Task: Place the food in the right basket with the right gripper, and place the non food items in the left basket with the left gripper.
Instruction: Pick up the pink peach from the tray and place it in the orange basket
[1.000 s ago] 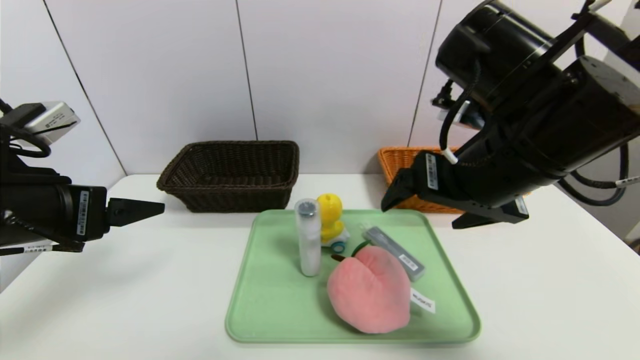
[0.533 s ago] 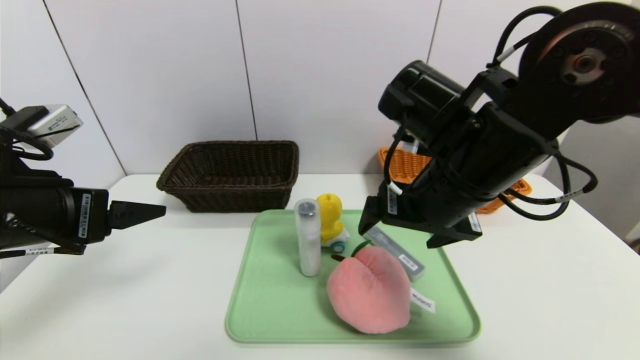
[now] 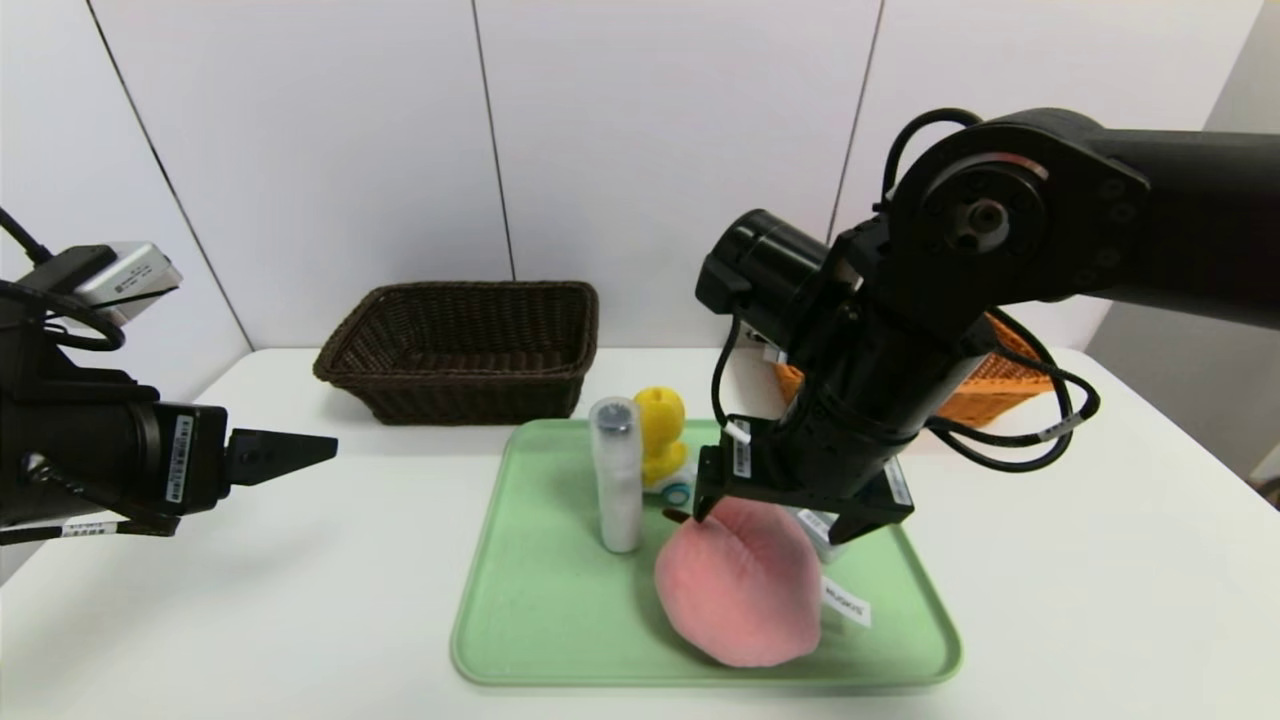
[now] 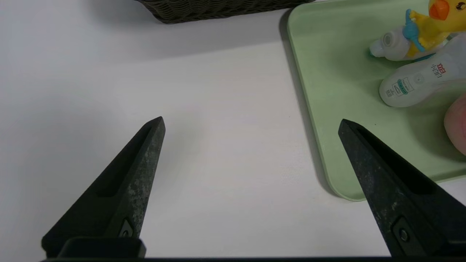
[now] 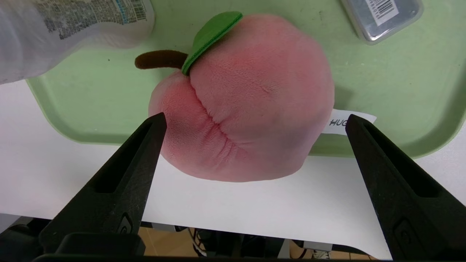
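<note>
Right gripper point(image 3: 795, 508) has dropped to straddle the peach point(image 3: 740, 585), jaws wide, empty; grasp comes next.

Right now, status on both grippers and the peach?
Right gripper open, above plush peach on green tray. Left gripper open, parked over table. Grey case and white bottle close beside peach.

Tray point(image 3: 520, 610): pale green, rectangular with rounded corners and a low raised rim; lies flat at the near centre of the worktop.
Worktop point(image 3: 250, 600): plain white, matte.
Wall point(image 3: 650, 150): white panels with thin dark seams, behind the worktop's far edge.
</note>
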